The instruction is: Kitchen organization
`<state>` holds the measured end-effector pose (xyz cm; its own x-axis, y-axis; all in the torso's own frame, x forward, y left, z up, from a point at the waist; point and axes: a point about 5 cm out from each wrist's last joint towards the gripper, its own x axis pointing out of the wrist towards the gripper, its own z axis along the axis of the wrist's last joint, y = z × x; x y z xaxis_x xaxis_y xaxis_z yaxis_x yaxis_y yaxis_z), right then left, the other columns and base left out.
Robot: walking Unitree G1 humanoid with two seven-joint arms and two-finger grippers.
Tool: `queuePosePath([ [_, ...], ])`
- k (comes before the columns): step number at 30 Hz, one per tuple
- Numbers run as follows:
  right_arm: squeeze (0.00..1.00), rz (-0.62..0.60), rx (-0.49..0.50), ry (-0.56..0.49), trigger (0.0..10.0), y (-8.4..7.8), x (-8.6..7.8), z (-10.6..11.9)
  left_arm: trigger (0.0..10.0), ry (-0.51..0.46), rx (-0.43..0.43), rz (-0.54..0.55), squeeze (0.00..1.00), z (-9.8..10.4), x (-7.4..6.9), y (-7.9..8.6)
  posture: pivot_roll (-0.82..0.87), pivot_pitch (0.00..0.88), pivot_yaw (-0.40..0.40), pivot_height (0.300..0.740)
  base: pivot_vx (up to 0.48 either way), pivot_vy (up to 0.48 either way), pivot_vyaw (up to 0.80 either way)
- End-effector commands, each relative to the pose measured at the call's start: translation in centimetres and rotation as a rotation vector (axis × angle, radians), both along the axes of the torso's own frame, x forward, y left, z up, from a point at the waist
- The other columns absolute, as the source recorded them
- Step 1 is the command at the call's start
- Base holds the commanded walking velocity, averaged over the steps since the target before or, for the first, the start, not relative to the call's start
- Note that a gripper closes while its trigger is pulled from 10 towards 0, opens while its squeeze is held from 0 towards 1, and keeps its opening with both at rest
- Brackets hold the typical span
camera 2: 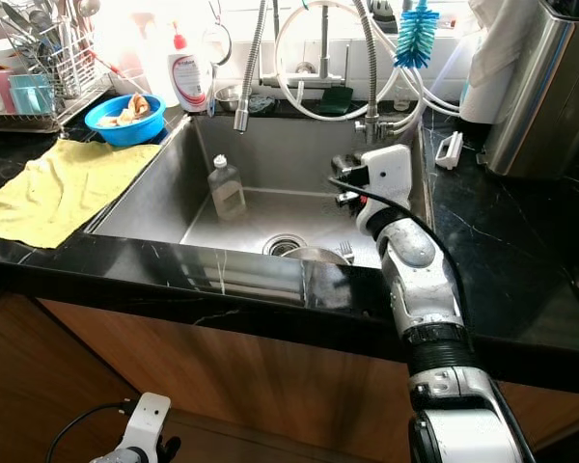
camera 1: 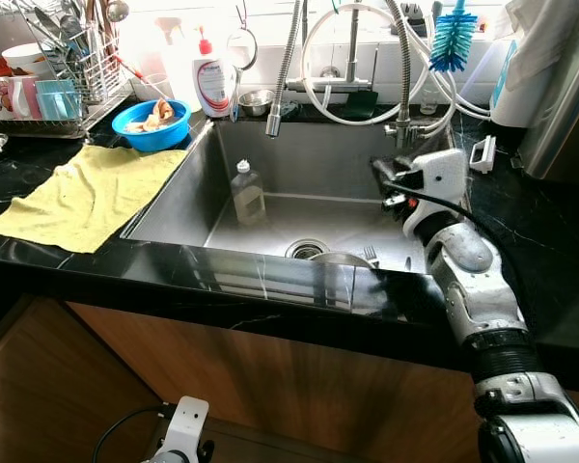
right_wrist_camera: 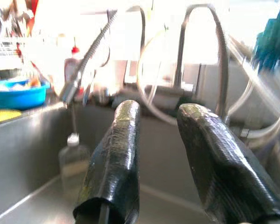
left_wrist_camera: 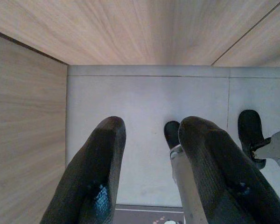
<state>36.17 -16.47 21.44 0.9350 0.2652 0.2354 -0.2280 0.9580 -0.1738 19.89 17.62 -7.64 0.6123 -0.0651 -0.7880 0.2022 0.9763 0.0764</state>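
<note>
A steel sink (camera 1: 174,207) is set in a black stone counter. In it stands a clear plastic bottle (camera 1: 248,193) with a white cap, also in the right wrist view (right_wrist_camera: 74,161). A metal dish (camera 1: 340,258) and a fork (camera 1: 371,255) lie by the drain (camera 1: 307,249). My right gripper (camera 1: 381,178) hovers over the sink's right side, open with nothing between its fingers (right_wrist_camera: 116,154). My left gripper (left_wrist_camera: 149,140) hangs low beside the wooden cabinet, open, pointing at the tiled floor.
A yellow cloth (camera 1: 87,193) covers the counter left of the sink, behind it a blue bowl (camera 1: 151,123) and a dish rack (camera 1: 68,68). A soap bottle (camera 1: 212,82), pull-down sprayer (camera 1: 275,121), hoses and a blue brush (camera 1: 452,39) line the back. A steel appliance (camera 1: 560,106) stands at the right.
</note>
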Motion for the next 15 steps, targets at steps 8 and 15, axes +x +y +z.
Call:
queuePosePath([
  [8, 0.00, -0.100, 0.002, -0.082, 10.0, -0.5, -3.2, 0.3, 10.0, 0.011, 0.017, 0.009, 0.00, -0.1, -0.3, 0.6, -0.20, 0.000, 0.081, 0.740, 0.000, 0.000, 0.00],
  [15, 0.00, -0.193, 0.026, -0.029, 10.0, -1.5, -4.5, -1.3, 10.0, 0.010, 0.021, 0.009, 0.00, -0.1, -0.3, 0.7, -0.19, 0.000, 0.077, 0.740, 0.000, 0.000, 0.00],
])
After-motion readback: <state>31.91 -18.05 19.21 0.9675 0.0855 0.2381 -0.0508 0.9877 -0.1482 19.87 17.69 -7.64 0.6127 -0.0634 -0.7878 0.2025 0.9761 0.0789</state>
